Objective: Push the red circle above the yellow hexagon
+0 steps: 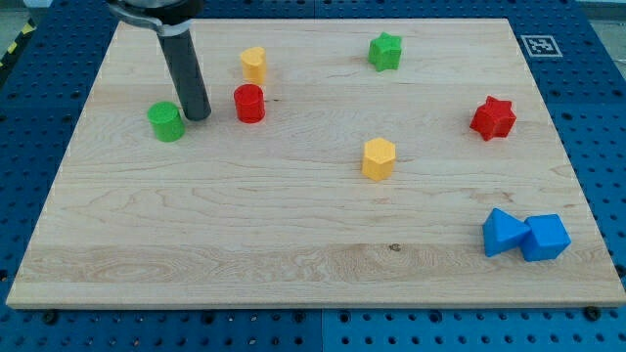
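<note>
The red circle stands on the wooden board at the upper left. The yellow hexagon stands near the board's middle, to the right of and below the red circle. My tip rests on the board between the green circle on its left and the red circle on its right. It is close to the green circle and a short gap away from the red circle.
A second yellow block stands just above the red circle. A green star is at the top middle, a red star at the right. Two blue blocks touch each other at the lower right. The board's edge runs along the left.
</note>
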You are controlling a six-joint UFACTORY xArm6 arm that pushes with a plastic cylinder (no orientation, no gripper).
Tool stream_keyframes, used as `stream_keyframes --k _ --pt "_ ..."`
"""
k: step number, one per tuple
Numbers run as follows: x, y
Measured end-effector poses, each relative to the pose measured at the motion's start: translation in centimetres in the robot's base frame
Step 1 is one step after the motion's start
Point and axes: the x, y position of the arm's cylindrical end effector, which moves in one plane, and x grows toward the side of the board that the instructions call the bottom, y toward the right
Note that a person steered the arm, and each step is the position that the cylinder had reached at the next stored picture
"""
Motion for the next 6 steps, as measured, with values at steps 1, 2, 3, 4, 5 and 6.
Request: stream_keyframes --k 1,2,3,4,5,6 --pt "-0.6 0.0" --pt "-0.6 1.4" --pt "-0.6 5.6" --pt "-0.6 9.4" --pt "-0.6 12.7" --pt "-0.6 16.3"
